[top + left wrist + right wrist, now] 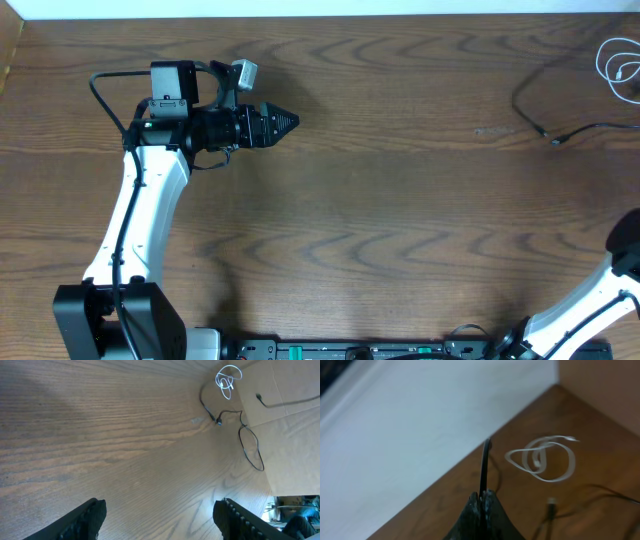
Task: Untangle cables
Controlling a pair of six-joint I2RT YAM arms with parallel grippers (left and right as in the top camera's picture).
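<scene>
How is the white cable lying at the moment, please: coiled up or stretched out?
Coiled: the white cable lies in several loose overlapping loops, not stretched out.

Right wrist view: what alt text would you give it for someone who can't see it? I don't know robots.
The right gripper, shut, pinches a thin black cable that rises from its tips. Beyond it, a white cable lies in a loose coil on a brown table.
</scene>
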